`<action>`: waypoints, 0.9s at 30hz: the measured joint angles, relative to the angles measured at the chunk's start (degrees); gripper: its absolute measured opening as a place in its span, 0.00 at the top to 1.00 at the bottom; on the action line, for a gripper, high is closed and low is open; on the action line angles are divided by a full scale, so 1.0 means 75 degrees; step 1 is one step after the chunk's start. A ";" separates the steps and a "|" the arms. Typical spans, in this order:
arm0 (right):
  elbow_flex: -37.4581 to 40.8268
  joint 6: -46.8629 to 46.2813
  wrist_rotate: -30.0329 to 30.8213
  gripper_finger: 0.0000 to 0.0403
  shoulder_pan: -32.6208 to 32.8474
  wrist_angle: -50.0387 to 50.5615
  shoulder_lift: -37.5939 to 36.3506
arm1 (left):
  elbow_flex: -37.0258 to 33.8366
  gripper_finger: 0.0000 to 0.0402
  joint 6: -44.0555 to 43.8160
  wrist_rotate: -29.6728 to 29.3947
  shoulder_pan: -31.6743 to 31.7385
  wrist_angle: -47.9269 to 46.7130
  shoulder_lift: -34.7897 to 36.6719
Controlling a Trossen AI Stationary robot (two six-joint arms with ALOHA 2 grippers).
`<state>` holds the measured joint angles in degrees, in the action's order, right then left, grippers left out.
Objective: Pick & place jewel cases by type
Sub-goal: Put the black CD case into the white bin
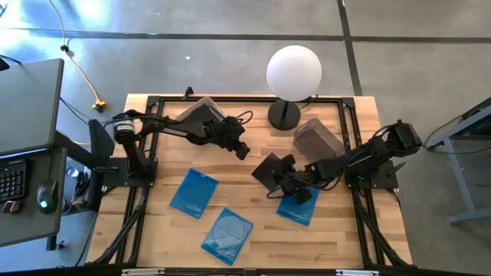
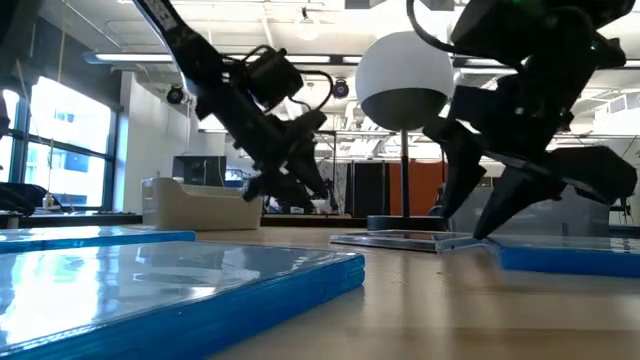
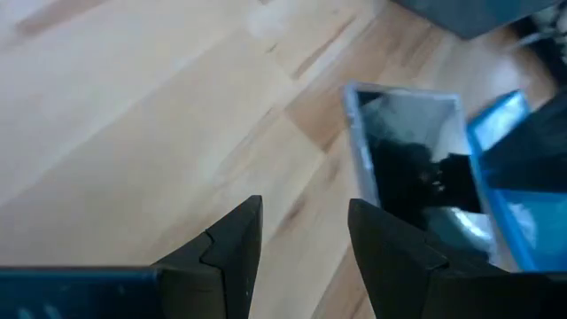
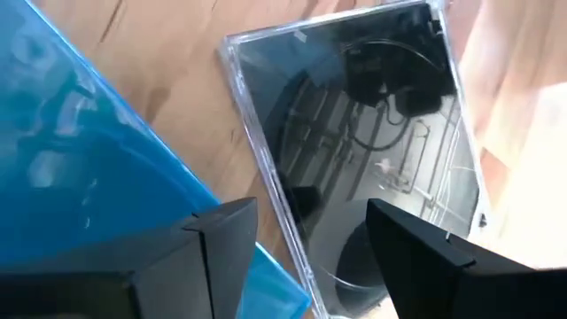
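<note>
A black jewel case [image 1: 270, 169] lies flat on the wooden table, its right edge next to a blue jewel case [image 1: 301, 208]. My right gripper [image 4: 310, 208] stands open low over the seam between them, the black case's clear edge [image 4: 266, 177] showing between its fingers. My left gripper [image 3: 306, 208] hovers open over bare wood to the left of the black case [image 3: 403, 151], nothing between its fingers. Two more blue cases [image 1: 193, 192] [image 1: 228, 234] lie flat near the front left. My right gripper slants down from the table's right side, with one fingertip [image 2: 487, 235] low at the black case's edge beside the blue case [image 2: 570, 255]. I cannot tell whether it touches either case. Both cases lie flat on the table.
A pale bin [image 1: 201, 111] stands at the back left and a grey bin [image 1: 318, 138] at the back right. A lamp with a white globe [image 1: 294, 73] stands between them at the far edge. Bare wood lies between the two arms.
</note>
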<state>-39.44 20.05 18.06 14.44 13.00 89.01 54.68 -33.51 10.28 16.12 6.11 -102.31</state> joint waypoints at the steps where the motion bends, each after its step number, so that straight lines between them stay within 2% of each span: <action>1: -0.0003 0.0103 -0.0002 0.48 -0.0005 -0.0001 0.0062 | 0.0000 0.58 -0.0036 0.0136 0.0000 0.0280 -0.0141; 5: -0.0021 0.0739 0.0098 0.48 -0.0087 -0.0226 0.0401 | 0.0029 0.58 -0.0400 0.0669 -0.0006 0.1059 -0.0669; 8: -0.0029 0.1235 0.0170 0.48 -0.0178 -0.0618 0.0667 | 0.0144 0.58 -0.0572 0.0965 -0.0006 0.0958 -0.0982; 14: -0.0016 0.1614 0.0370 0.48 -0.0419 -0.1384 0.0785 | 0.0401 0.58 -0.0568 0.1015 -0.0162 0.1106 -0.1445; 19: -0.0010 0.1681 0.0055 0.48 -0.0652 -0.1670 0.0796 | 0.0509 0.58 -0.0566 0.1137 -0.0338 0.1079 -0.1482; 27: 0.0018 0.2134 -0.0352 0.48 -0.0673 -0.2321 0.0819 | 0.0717 0.58 -0.0525 0.1941 -0.0428 0.0461 -0.1471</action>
<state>-39.30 36.06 15.42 9.39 -4.41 95.15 60.05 -37.45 24.83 12.91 9.56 -113.35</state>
